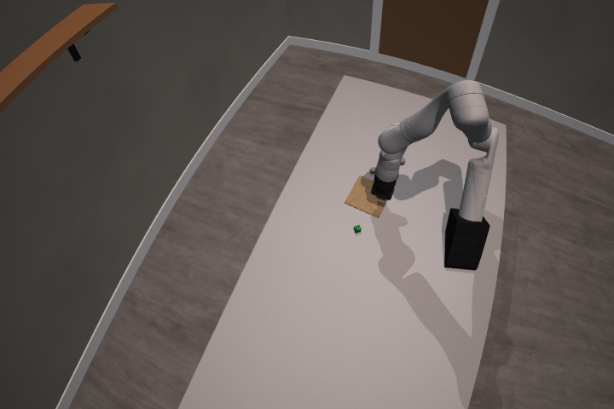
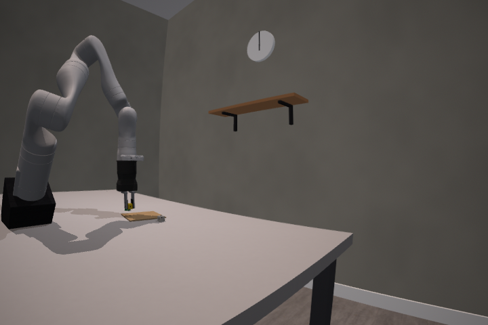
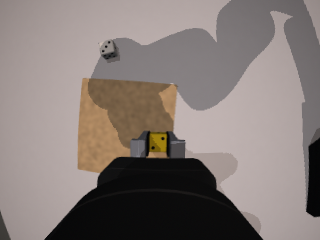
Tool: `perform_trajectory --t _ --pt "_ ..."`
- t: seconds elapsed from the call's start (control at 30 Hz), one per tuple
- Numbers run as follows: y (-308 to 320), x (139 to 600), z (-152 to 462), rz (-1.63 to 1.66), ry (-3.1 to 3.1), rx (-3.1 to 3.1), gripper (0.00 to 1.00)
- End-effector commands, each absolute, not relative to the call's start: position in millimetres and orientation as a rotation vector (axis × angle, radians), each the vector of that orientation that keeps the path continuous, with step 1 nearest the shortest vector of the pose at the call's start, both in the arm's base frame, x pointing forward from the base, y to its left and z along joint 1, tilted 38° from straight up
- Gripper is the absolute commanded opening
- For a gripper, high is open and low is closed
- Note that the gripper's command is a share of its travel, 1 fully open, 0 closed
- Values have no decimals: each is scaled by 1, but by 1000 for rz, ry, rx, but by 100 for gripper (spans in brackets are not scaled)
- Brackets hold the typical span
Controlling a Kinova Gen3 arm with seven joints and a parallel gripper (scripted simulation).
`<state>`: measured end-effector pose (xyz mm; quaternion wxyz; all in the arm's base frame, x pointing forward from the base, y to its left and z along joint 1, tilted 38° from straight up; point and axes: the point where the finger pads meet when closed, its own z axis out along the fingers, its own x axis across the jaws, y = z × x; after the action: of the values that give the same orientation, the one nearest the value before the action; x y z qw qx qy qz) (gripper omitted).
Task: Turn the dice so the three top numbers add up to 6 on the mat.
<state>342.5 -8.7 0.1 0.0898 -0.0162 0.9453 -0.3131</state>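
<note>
My gripper (image 2: 129, 207) (image 3: 157, 140) is shut on the yellow die (image 2: 130, 206) (image 3: 158, 141), held a little above the mat (image 1: 360, 196) (image 2: 141, 217) (image 3: 91, 131), over its robot-side part. Two pips show on the yellow die's face towards the wrist camera. The white die (image 1: 372, 169) (image 2: 160, 219) (image 3: 108, 49) lies on the table, just off the mat's edge; its top number is hard to read. The green die (image 1: 356, 228) lies on the table off the mat's opposite side; its top number is too small to read. The tan mat lies flat.
The arm's black base (image 1: 466, 241) (image 2: 28, 208) stands on the table (image 1: 279, 308) (image 2: 198, 260). The arm's shadow falls across part of the mat and the white die. A wall shelf (image 1: 42, 53) (image 2: 259, 104) is far from the gripper.
</note>
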Motion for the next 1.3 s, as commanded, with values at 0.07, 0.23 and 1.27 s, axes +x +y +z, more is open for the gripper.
perform_trajectory --t 0.07,0.23,1.27 --pt "-23 343 -7 -944 2816 -22 40" --pt "-28 345 -14 -944 2816 -22 40" --pt "-28 345 -15 -944 2816 -22 40"
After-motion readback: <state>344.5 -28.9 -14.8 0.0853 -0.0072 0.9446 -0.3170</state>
